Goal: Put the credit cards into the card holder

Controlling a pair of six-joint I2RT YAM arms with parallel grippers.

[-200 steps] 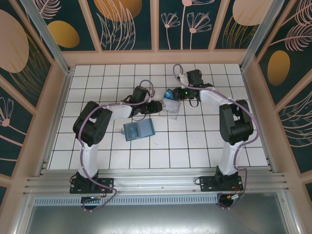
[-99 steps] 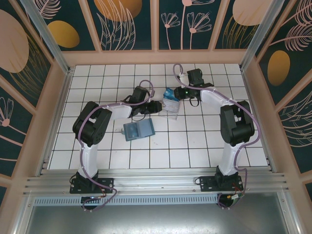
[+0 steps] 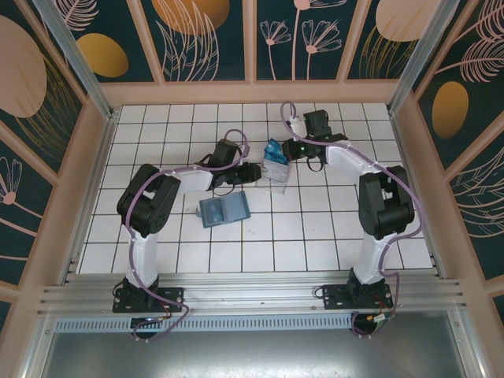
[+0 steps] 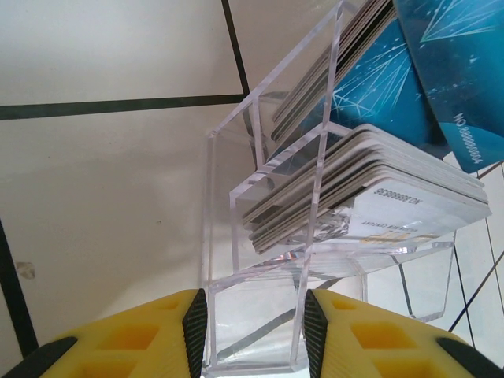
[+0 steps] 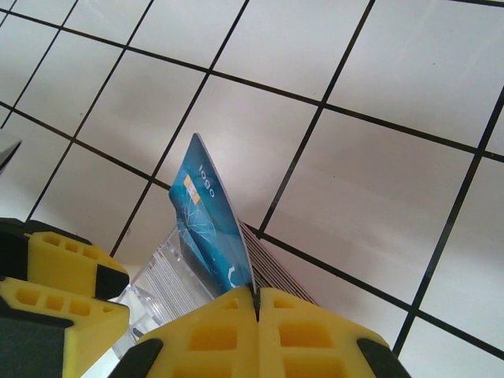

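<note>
White tiled table (image 3: pixel 315 236): your right gripper (image 5: pixel 256 303) was clenched on one blue credit card (image 5: pixel 209 228) above the clear tray (image 4: pixel 236 236), your left gripper (image 4: pixel 253 331) was part open at that tray's edge; the card holder (image 3: pixel 223 210), near the tray, lay open, seemingly unfilled.

White tiled floor (image 3: pixel 268 256) — dark teal walls (image 3: pixel 220 55) with painted leaves, peach frames.

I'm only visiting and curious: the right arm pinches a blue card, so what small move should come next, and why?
Probably lift the right end effector straight up: its jaws are shut on the blue card, which stands in the clear tray beside the left end effector. The open wallet lies apart.
</note>
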